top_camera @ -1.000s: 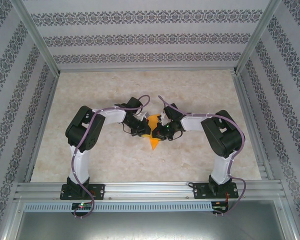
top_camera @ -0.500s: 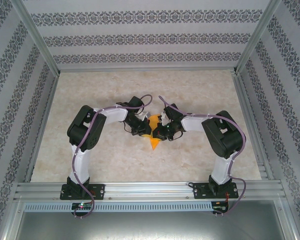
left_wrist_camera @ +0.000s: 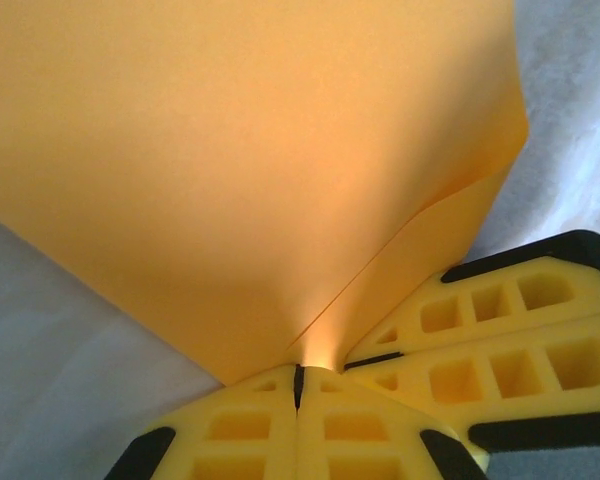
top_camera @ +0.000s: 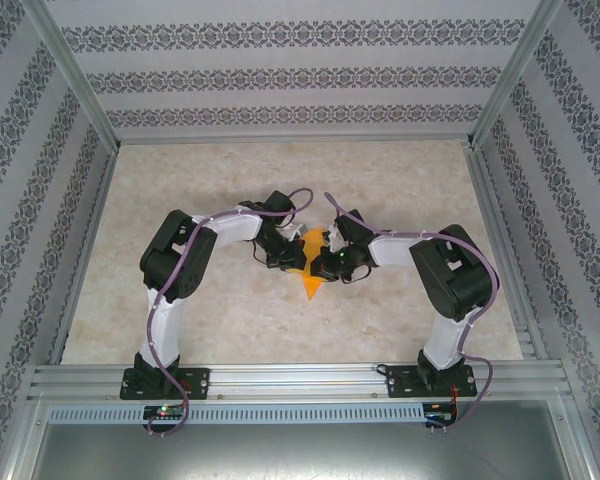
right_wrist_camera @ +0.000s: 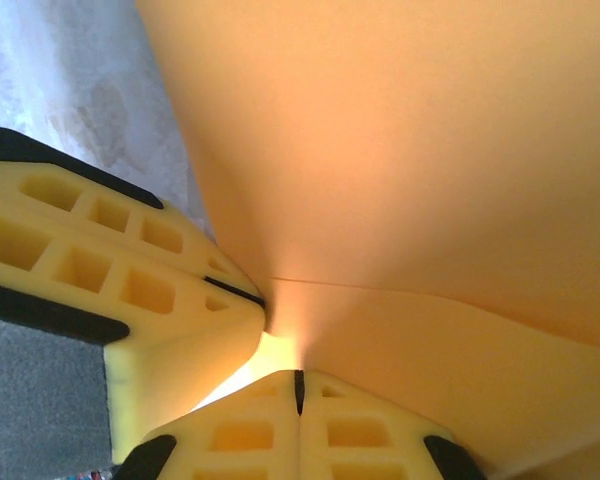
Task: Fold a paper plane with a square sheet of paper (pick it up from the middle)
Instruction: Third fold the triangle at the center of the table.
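The square sheet of paper (top_camera: 310, 285) is orange and folded, its point toward the near edge, and it lies on the table between the two grippers, near the middle. My left gripper (top_camera: 297, 260) is shut on its left side and my right gripper (top_camera: 322, 264) is shut on its right side. In the left wrist view the paper (left_wrist_camera: 250, 170) runs down into my pinched yellow gripper (left_wrist_camera: 300, 375), with a fold line rising to the right; the right gripper's fingers (left_wrist_camera: 500, 330) press in beside it. In the right wrist view the paper (right_wrist_camera: 400, 170) meets my shut gripper (right_wrist_camera: 299, 380), and the left gripper's fingers (right_wrist_camera: 130, 290) touch it from the left.
The marble-patterned table (top_camera: 180, 320) is bounded by patterned walls, with an aluminium rail (top_camera: 300, 380) along the near edge where both arm bases stand. Both arms bend inward, elbows out to the sides.
Both arms have shifted slightly right and the wrists have turned. The paper has moved a little right with them, and more of its pointed lower part shows.
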Controlling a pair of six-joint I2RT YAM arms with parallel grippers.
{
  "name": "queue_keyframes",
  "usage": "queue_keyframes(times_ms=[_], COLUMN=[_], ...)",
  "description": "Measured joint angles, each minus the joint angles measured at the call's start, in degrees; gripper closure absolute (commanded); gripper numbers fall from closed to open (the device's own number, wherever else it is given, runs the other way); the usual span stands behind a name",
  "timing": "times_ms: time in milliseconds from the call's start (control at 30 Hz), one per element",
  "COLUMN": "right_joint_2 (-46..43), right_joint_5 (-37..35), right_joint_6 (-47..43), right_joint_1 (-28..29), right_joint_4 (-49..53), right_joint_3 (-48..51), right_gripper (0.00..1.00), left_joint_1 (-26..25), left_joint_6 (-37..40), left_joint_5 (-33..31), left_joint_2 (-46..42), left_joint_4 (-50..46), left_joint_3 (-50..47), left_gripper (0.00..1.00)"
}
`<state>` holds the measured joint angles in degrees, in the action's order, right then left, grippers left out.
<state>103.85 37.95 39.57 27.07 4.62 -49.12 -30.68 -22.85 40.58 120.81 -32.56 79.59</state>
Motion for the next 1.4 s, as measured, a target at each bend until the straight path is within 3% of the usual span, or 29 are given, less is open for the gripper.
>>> queue_keyframes(times_ms=[633, 900, 1400], right_joint_2=[-3.23, -7.61, -2.4], right_joint_5=[-3.48, -7.13, -10.88], right_joint_6=[1.01, 1.22, 1.86], right_joint_1=[-5.09, -4.26, -2.73], right_joint_4=[2.84, 4.11, 5.35], right_joint_3=[1.88, 1.38, -1.99], right_gripper=[1.0, 1.0, 1.0], left_joint_1=[-1.62, -1.64, -1.86], left_joint_6=[3.19, 3.26, 3.43], left_joint_5=[-4.81, -4.83, -5.27], left_joint_2=[1.11, 1.14, 1.22], left_joint_4=[-4.79, -4.85, -5.22], left_joint_3=[3.69, 3.8, 4.07], left_gripper=[0.96, 0.96, 0.96])
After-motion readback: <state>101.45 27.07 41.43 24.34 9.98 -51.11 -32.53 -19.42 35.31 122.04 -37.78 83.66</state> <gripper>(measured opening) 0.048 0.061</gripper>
